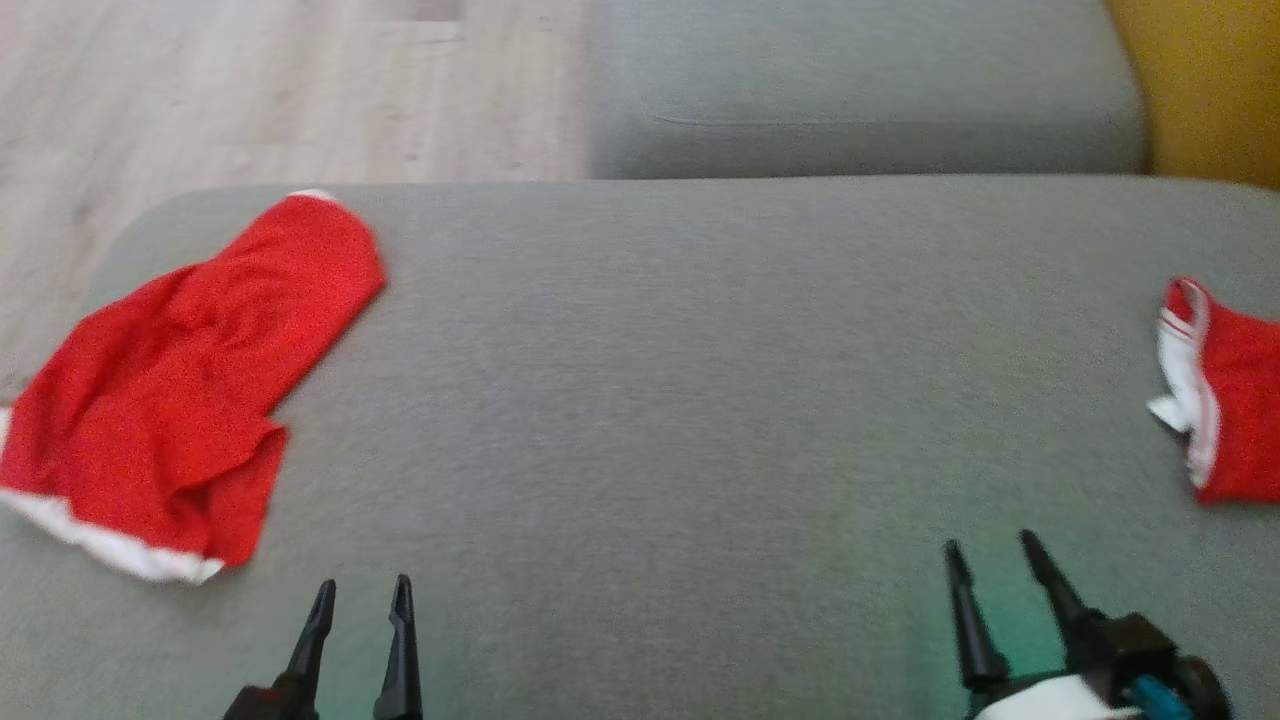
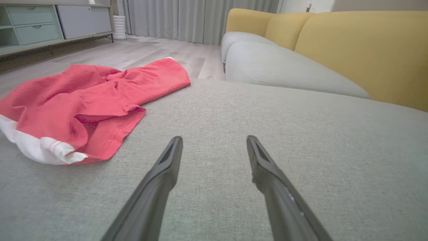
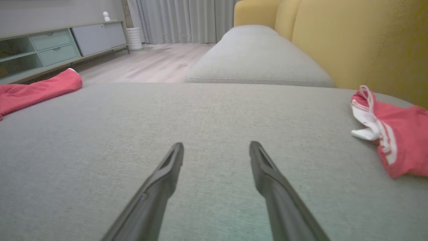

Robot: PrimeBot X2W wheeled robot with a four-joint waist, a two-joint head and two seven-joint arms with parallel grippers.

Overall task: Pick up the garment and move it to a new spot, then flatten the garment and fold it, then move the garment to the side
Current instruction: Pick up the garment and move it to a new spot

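Left claw [image 1: 363, 583] and right claw [image 1: 991, 543], each with its two dark fingers spread and nothing between them, hover over the near edge of the grey cushion [image 1: 680, 380] that serves as the work surface. The red garment [image 1: 190, 380] lies crumpled at the cushion's left rim, well apart from both claws, though nearer the left one. It is thin, soft red cloth with a white band along its near hem. It is bunched into loose folds at the middle, and one rounded end reaches towards the cushion's back-left corner. A second red piece [image 1: 1235, 400], trimmed in white with stripes, sits at the cushion's right rim, partly cut off from sight.

From where I stand, the risks look plain. Two similar red items on one cushion invite a grab at the wrong one. The garment seems to overlap the cushion's left rim, so a careless tug could send it sliding to the wooden floor [image 1: 250, 90] beyond. Its layers are doubled over, and a pinch on the top fold alone would probably lift it as a twisted bundle, making the flattening harder. A descent too deep might also snag the cushion's own woven cover.
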